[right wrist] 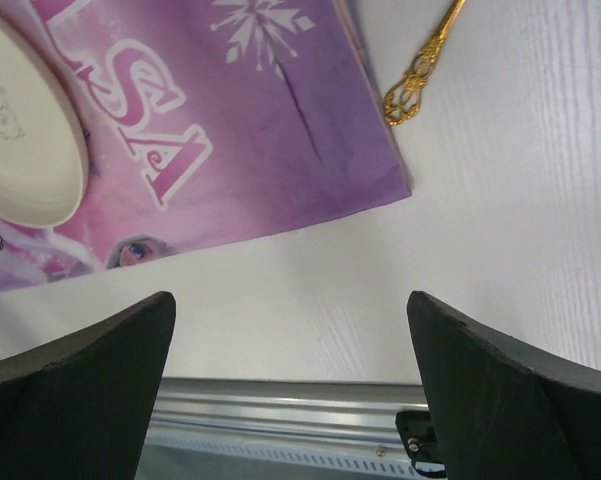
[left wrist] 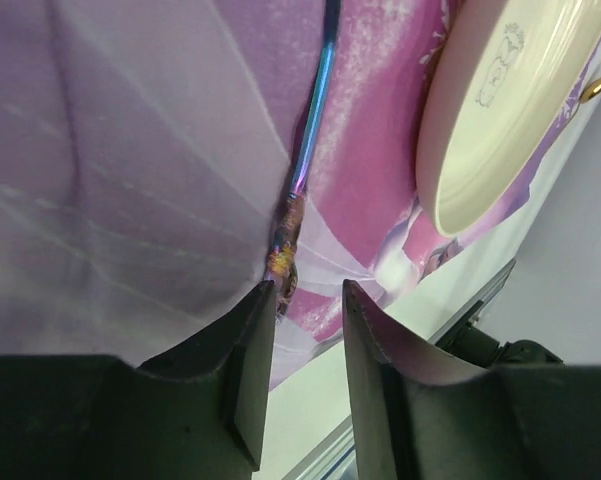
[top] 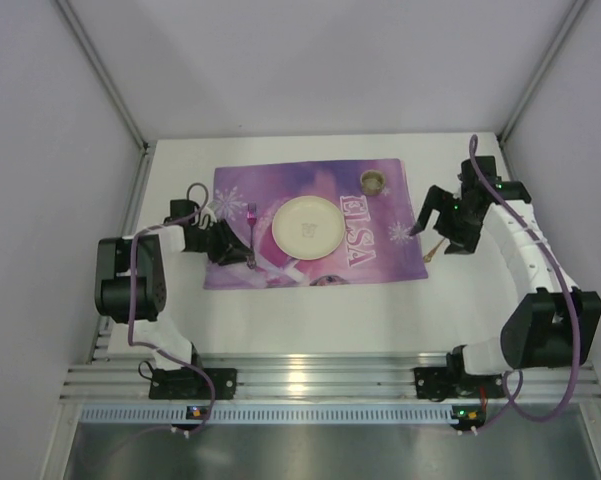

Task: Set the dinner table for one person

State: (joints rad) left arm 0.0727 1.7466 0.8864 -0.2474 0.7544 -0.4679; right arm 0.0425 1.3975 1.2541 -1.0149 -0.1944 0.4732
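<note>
The white dinner table (top: 310,310) carries a purple "ELSA" placemat (top: 380,225) with a cream plate (top: 307,226) at its middle. An iridescent purple-blue utensil (top: 252,232) lies on the mat left of the plate. My left gripper (top: 238,256) is low at its handle end, open with a narrow gap; in the left wrist view the handle (left wrist: 288,245) lies just past my gripper (left wrist: 305,290), not between the jaws. A gold utensil (top: 435,249) lies on the table off the mat's right edge. My right gripper (top: 432,225) hovers above it, wide open and empty (right wrist: 290,300); the gold handle (right wrist: 418,70) shows beyond.
A small brown cup (top: 373,181) stands at the mat's far right corner. Grey enclosure walls stand on three sides. An aluminium rail (top: 320,375) with both arm bases runs along the near edge. The plate also shows in the left wrist view (left wrist: 500,110) and the right wrist view (right wrist: 25,130).
</note>
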